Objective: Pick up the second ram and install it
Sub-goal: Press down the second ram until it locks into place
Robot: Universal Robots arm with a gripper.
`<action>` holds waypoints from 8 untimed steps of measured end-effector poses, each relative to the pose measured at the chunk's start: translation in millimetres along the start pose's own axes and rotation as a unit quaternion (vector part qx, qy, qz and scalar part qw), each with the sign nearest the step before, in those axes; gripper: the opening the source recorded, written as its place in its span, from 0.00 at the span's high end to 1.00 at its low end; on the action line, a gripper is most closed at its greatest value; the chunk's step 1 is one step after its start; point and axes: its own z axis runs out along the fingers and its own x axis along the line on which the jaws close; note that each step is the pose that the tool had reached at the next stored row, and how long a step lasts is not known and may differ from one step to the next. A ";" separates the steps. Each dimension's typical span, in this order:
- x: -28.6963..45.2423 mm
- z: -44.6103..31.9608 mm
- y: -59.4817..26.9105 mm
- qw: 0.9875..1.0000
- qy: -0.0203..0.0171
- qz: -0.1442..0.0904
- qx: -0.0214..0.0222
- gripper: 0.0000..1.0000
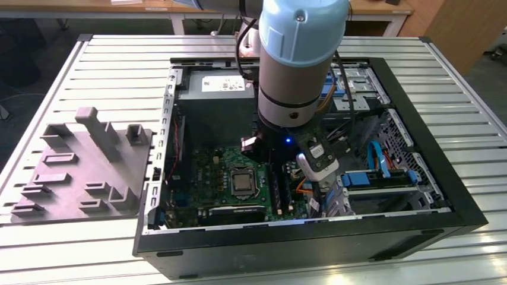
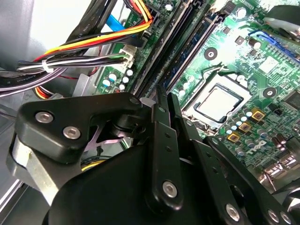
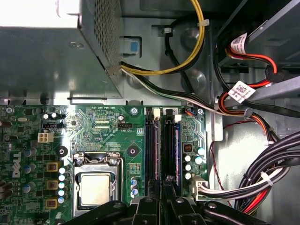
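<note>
Blocking much of the open computer case (image 1: 443, 196) on the table (image 1: 119, 65) in the exterior view: the arm (image 1: 301, 59). In the first wrist view, left to right: processor socket (image 3: 96, 187), then second ram (image 3: 169, 150), edge-on, a thin dark strip, hard to make out, standing in a motherboard (image 3: 93, 122) slot. Pincer (image 3: 164, 200) clenched, tips at the strip's near end; actual grasp unclear.

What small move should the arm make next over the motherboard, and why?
Probably ease straight down, slowly: the gripper hangs in line with the long black memory slots beside the processor socket. Whether a stick already sits in them is unclear.
</note>
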 end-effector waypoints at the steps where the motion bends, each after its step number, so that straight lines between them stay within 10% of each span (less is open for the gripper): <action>1: 0.0 0.0 0.0 1.000 0.000 0.000 0.000 0.81; 8: 0.0 0.2 0.0 1.000 0.000 0.000 0.000 0.81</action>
